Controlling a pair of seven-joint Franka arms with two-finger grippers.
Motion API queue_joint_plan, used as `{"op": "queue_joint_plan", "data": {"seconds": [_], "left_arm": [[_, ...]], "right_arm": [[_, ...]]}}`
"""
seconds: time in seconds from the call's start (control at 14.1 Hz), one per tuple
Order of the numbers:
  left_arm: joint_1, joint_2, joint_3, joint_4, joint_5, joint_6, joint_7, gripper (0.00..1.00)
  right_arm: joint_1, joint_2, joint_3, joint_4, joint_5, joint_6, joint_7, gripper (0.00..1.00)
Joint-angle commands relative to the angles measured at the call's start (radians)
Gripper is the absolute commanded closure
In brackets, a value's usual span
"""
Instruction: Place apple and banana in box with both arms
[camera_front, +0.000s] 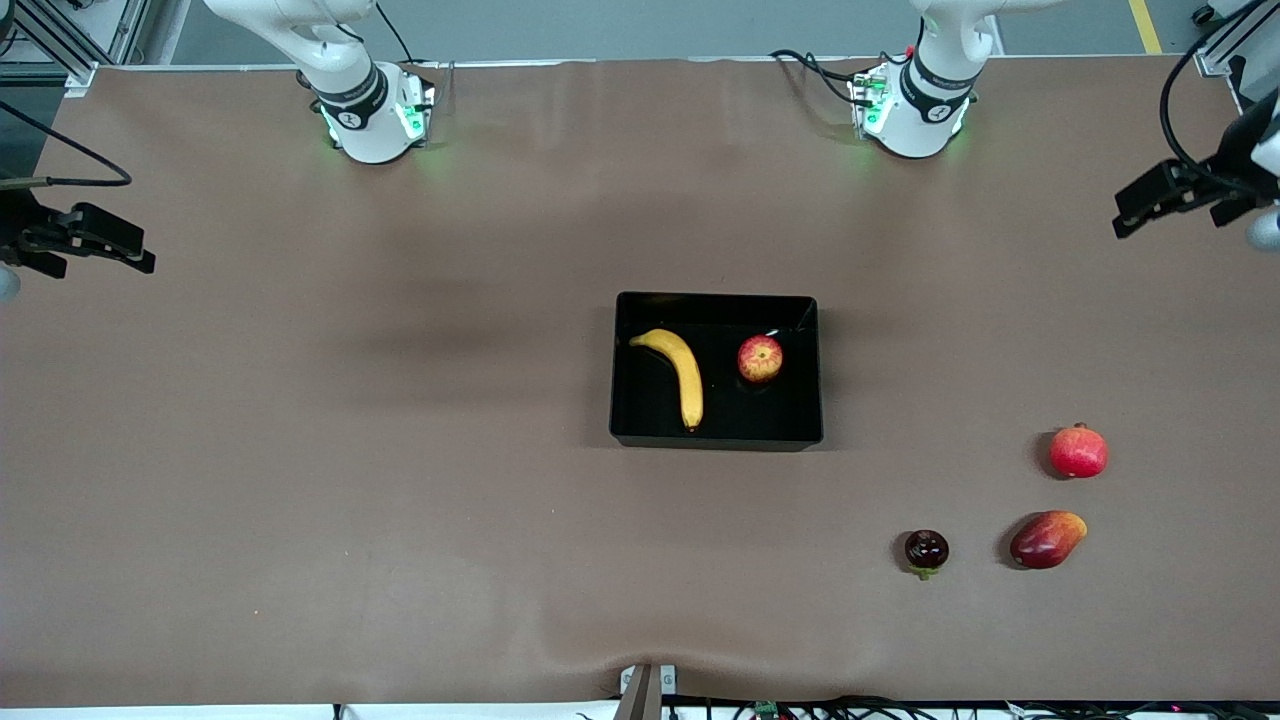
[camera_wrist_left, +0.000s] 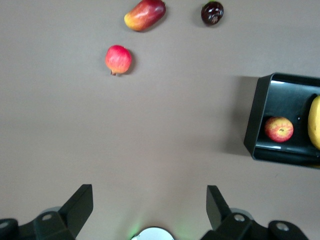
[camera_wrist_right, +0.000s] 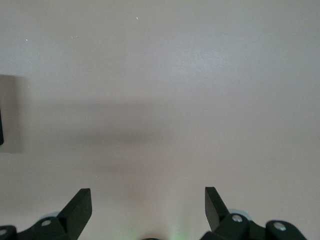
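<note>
The right gripper (camera_front: 120, 250), jaws apart and empty, hangs over bare table at nine o'clock from the box (camera_front: 716, 438), which sits mid-table holding the banana (camera_front: 680, 375) and the apple (camera_front: 760, 359) side by side, so the job looks finished. The left gripper (camera_front: 1160, 200), at two o'clock, jaws also apart, is moving, its arm cut off by the frame's edge.

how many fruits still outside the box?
3, all on the table toward the left arm's end: a red crowned fruit, a mango nearer the front camera, and a dark round fruit beside the mango. None looks hidden.
</note>
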Motion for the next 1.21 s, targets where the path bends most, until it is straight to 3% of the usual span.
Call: {"op": "queue_joint_plan", "data": {"seconds": [0.0,0.43,1.14], "left_arm": [[-0.012,-0.103,0.022,-0.109,-0.035,0.01,0.012,0.0],[-0.032,-0.112,0.016,-0.106,-0.065,0.014,-0.009,0.0],[-0.024,-0.042,0.021,-0.02,-0.049,0.014,0.007,0.0]], "right_arm": [[-0.002,-0.025,-0.001,-0.008,0.012,-0.009,0.021,0.0],[-0.006,-0.032,-0.002,-0.008,0.012,-0.012,0.056,0.0],[-0.006,-0.063,-0.002,-0.017,0.013,-0.035,0.059,0.0]]}}
